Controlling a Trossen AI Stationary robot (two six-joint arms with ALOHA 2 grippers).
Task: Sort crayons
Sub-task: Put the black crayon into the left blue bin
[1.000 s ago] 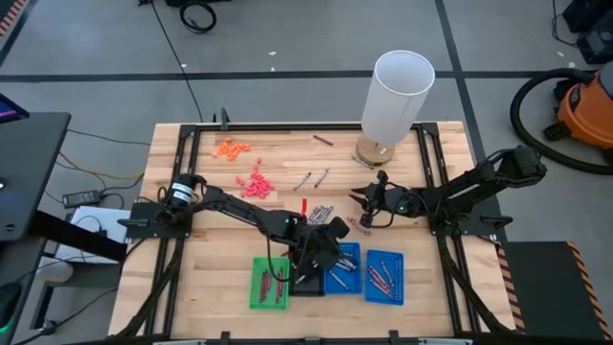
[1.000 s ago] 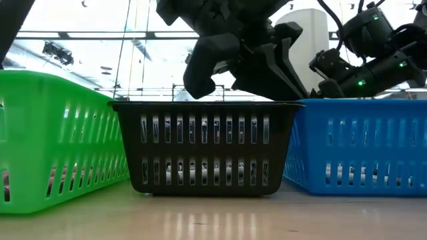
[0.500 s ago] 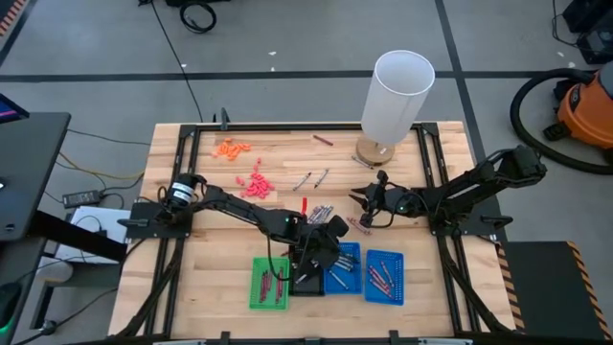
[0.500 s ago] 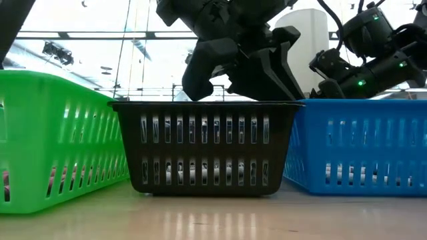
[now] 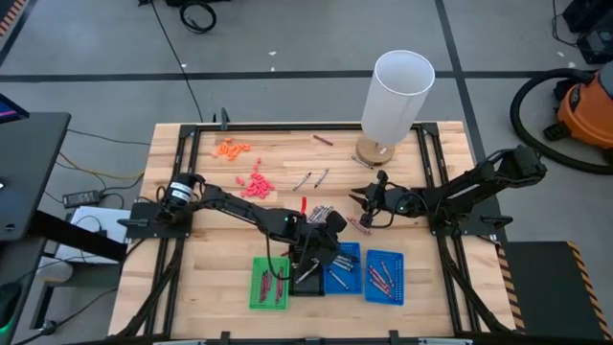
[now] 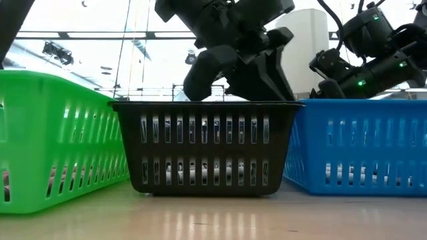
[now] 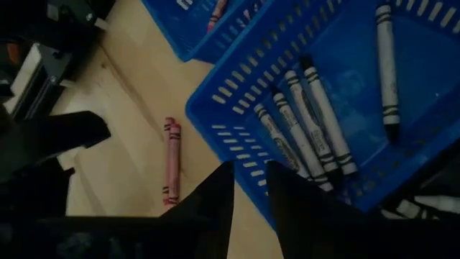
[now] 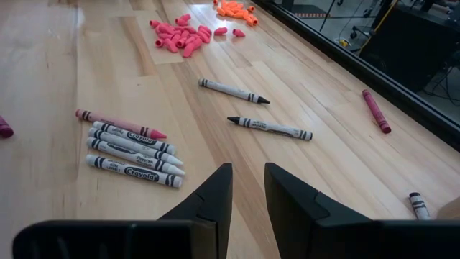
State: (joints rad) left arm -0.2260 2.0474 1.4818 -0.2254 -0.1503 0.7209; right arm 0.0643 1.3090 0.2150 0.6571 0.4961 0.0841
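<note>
Four small trays stand side by side at the near edge: green (image 5: 269, 284), black (image 5: 306, 284), blue (image 5: 342, 268) and a second blue (image 5: 385, 276). My left gripper (image 6: 223, 87) hangs open just above the black tray's rim (image 6: 207, 105), with nothing between its fingers. The left wrist view shows several grey crayons (image 7: 305, 122) lying in the blue tray, and a maroon crayon (image 7: 170, 162) on the table. My right gripper (image 8: 248, 187) waits open at mid right. Before it lie a row of grey crayons (image 8: 133, 155), a pink-red one (image 8: 118, 124) and two loose grey ones (image 8: 269, 127).
A tall white cylinder (image 5: 397, 96) stands at the far right. Orange bits (image 5: 232, 149) and pink-red bits (image 5: 255, 185) lie in two clusters at the far left. A maroon crayon (image 5: 323, 140) lies near the far edge. Black rails (image 5: 182, 182) run along the table's sides.
My left gripper has stayed over the black tray and tipped a little.
</note>
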